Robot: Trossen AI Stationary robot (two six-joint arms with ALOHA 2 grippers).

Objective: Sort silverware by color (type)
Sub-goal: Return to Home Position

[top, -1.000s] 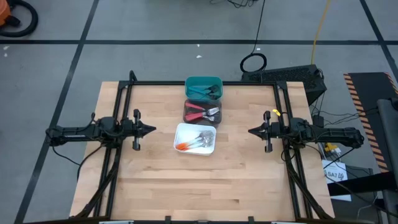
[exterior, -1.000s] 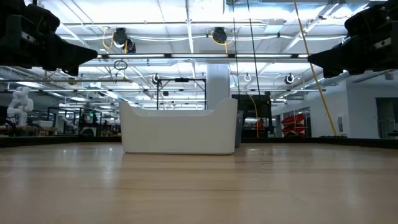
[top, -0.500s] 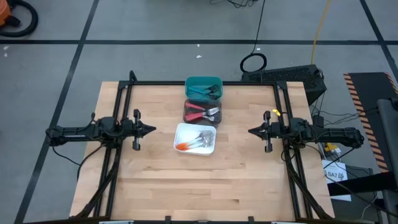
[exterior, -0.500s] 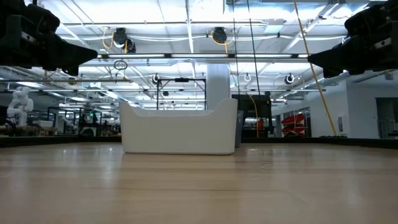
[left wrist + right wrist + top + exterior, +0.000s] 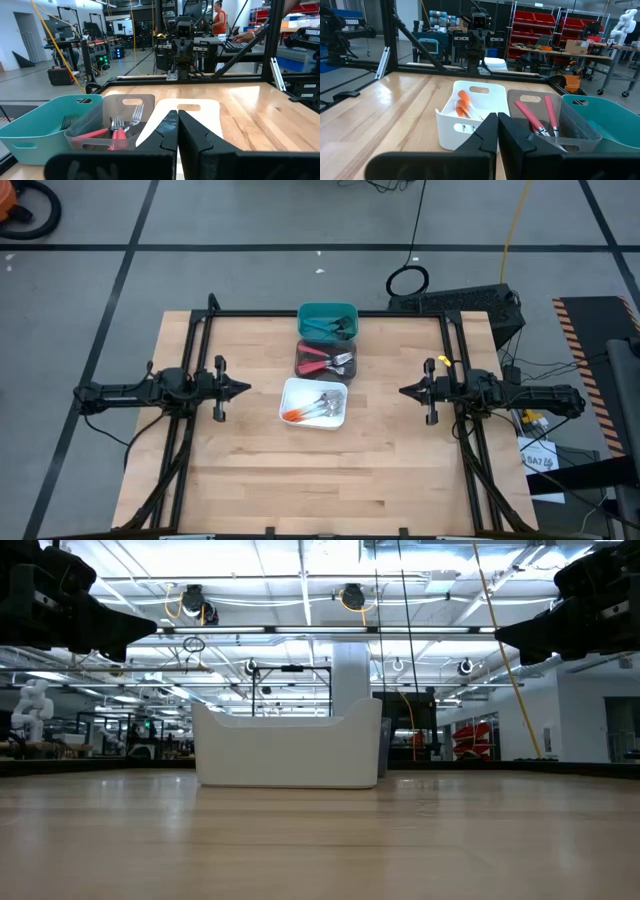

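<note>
- "TROSSEN" stands in pale capitals on a dark arm segment (image 5: 306, 36) at the edge of the left wrist view, beyond the surface's black frame (image 5: 267, 45).
- "TROSSEN" also stands on a dark arm link (image 5: 342, 24) off to one side in the right wrist view.
- In the high view, a white tag (image 5: 540, 461) beside the surface begins "SA7"; the rest is too small to read.

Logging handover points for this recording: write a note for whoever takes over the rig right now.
Left claw: shut, empty, at the left of the wooden table. Right claw: shut, empty, at its right.
Blue-handled metal forks lie in the teal plastic bin, red-handled forks in the dark translucent bin, orange-handled forks in the white plastic bin.
Done: no fork lies loose on the table. Left: nothing visible to sort.
</note>
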